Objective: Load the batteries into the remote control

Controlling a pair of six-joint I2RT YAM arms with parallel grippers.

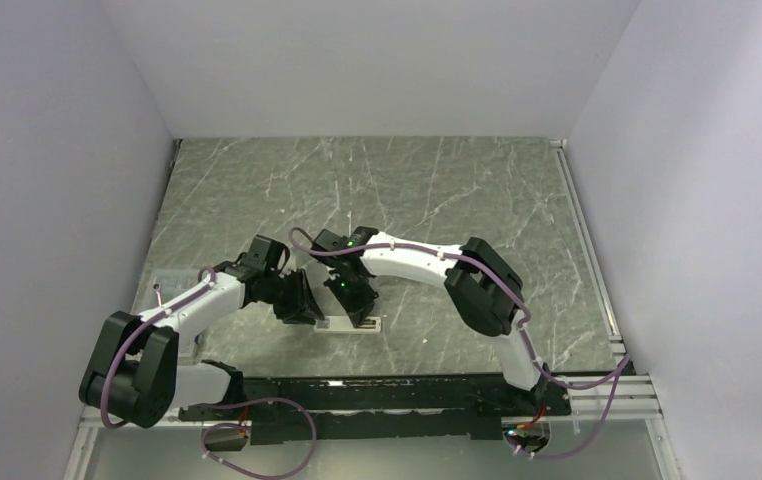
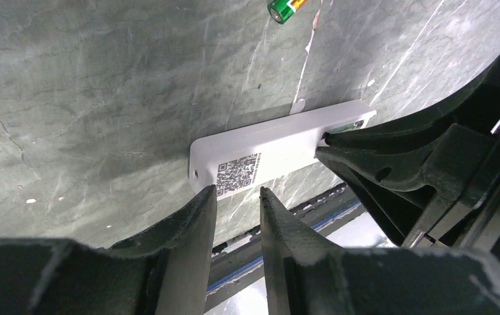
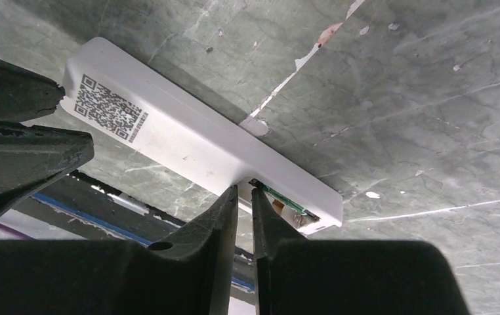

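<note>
Tabletop of veined grey-green stone, pale walls around.

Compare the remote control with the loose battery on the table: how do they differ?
The remote control is a long flat white bar; the battery is a small green-and-orange cylinder. The left pincer and right pincer stand at the remote control's two ends; the battery lies apart, untouched. Both rest on the marbled table.

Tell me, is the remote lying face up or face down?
Face down: the remote shows its QR-code label upward, no buttons or display visible.
</note>
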